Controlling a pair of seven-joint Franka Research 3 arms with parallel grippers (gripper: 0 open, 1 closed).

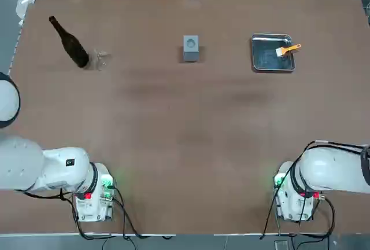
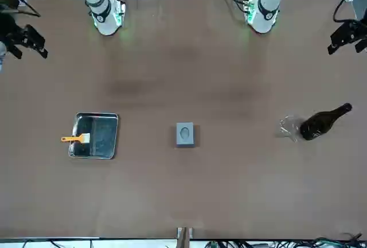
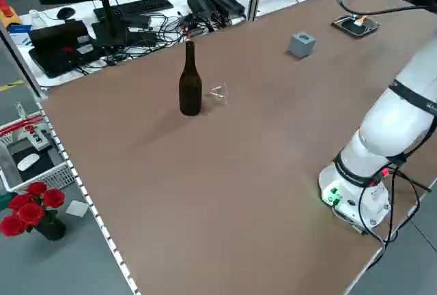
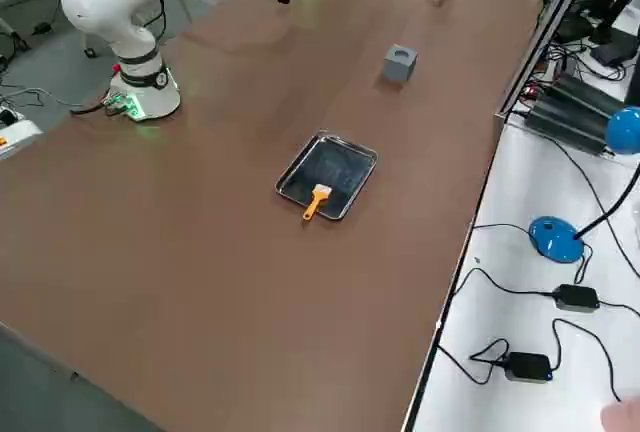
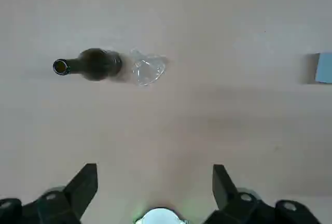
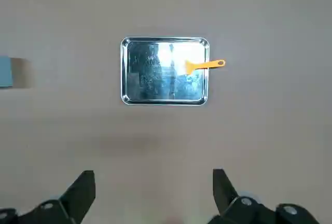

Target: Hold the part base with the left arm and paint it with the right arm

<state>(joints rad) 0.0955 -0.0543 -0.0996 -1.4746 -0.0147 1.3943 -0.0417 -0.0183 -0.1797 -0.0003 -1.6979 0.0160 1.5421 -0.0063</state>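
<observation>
On the brown table (image 1: pixel 191 134), toward its far edge and about midway across, stands the part base (image 1: pixel 191 48), a small grey cube with a round recess in its top face, well apart from everything else. To the robot's right of it lies a steel tray (image 1: pixel 263 62) with an orange-handled brush (image 1: pixel 287 49) resting in it, the handle poking over the tray's rim. To the robot's left a dark brown glass bottle (image 1: pixel 69 43) stands upright, and just beside it sits a small clear glass (image 1: pixel 102 60); no label or writing can be read on the bottle or anywhere on the table. Both arms are drawn back near their bases at the near edge, the left arm (image 1: pixel 40 169) on one side and the right arm (image 1: pixel 335 169) on the other. The left gripper (image 5: pixel 154 182) hangs high above the table with its fingers spread wide and nothing between them; the right gripper (image 6: pixel 153 185) likewise hangs spread wide and empty, looking down on the tray.
</observation>
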